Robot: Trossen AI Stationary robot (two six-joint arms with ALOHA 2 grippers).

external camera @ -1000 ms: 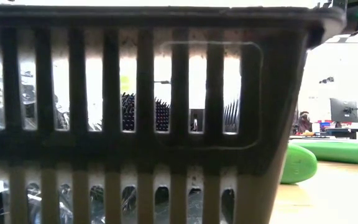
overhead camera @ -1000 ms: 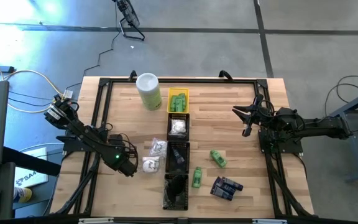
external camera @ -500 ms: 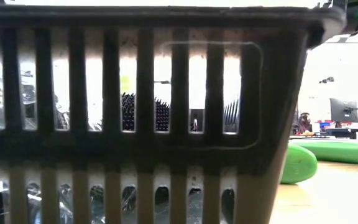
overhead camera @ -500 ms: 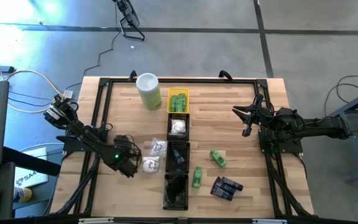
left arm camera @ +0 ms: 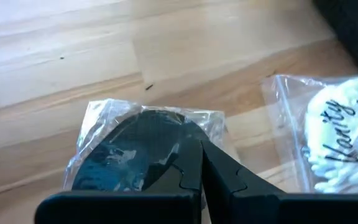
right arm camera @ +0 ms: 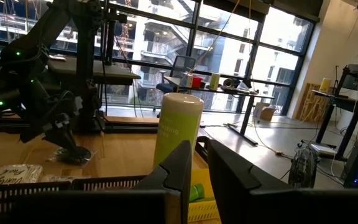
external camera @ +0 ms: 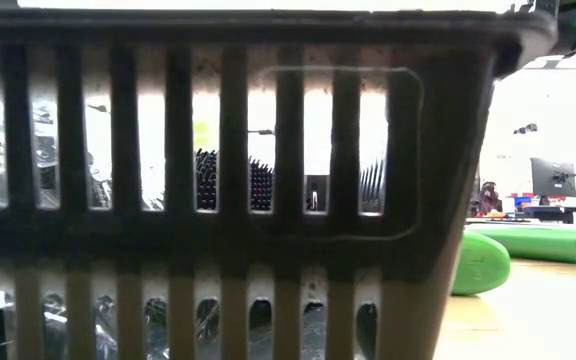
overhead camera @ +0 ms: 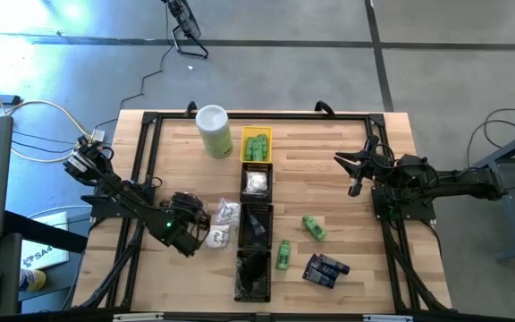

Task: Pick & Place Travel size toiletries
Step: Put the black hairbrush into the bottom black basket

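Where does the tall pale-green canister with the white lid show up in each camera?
High view: canister at the table's far edge, left of the yellow tray.
Low view: not in it.
Left wrist view: not in it.
Right wrist view: canister centre, just beyond the gripper.
Shared landmark: the yellow tray beside it.

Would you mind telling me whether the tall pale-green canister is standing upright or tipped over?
Upright. From above, the canister shows its round white lid; the right wrist view shows it standing vertically on the table.

Overhead camera straight down on whole table [overhead camera: 347, 143], low camera pressed against a slatted tray [external camera: 228, 180], left wrist camera close above the wood, right wrist camera level toward the pale-green canister [right arm camera: 178, 127] also seen overhead.
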